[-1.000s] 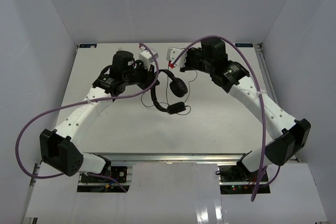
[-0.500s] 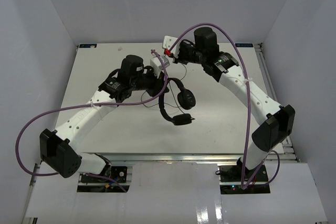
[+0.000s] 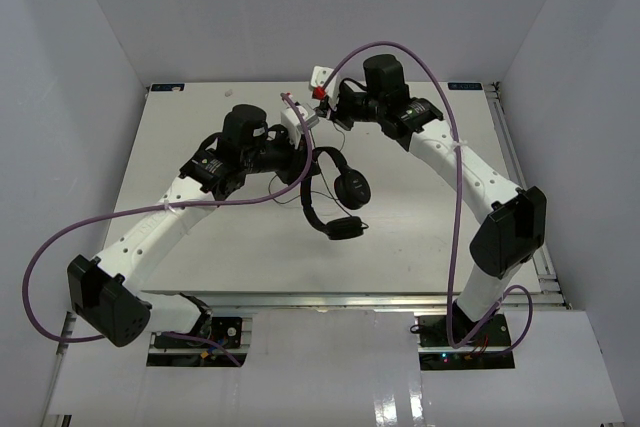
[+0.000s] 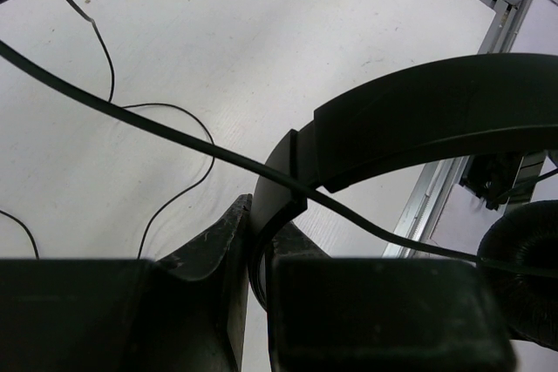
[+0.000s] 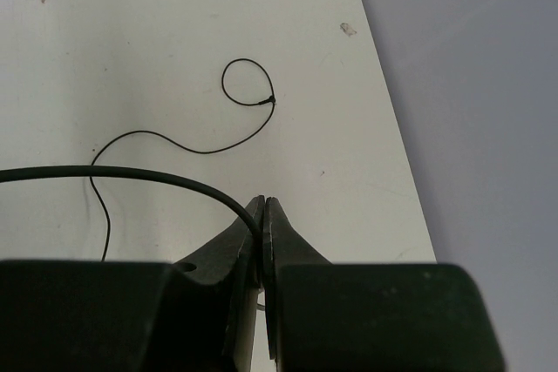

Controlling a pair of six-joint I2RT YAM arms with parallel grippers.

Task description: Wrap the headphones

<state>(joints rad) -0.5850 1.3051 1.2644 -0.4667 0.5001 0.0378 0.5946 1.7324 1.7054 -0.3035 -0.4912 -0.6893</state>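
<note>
Purple cables [image 3: 60, 244]: You see them loop out from both arms at the near edge of the counter [image 3: 430, 237].
Headphones [image 3: 340, 197]: They are over the middle of the counter. The two round earcups [image 3: 352, 188] are on the near side, and one is closer to you than the other. I cannot tell if the low one touches the counter.
Left pincer [image 4: 259, 233]: It is just left of the headphones. Its two fingers are closed tight on the thin headband [image 4: 436, 115], close to one end.
Cord [image 4: 174, 132]: It runs across in front of the headband, up off the counter. More of it lies on the counter in soft curls.
Right pincer [image 5: 263, 215]: It is a little farther back than your left pincer and close beside it. It is pinched shut on the cord, which bends in from the left.
Far counter: Past the right pincer, the thin cord ends in one small round loop [image 5: 247, 83].
</note>
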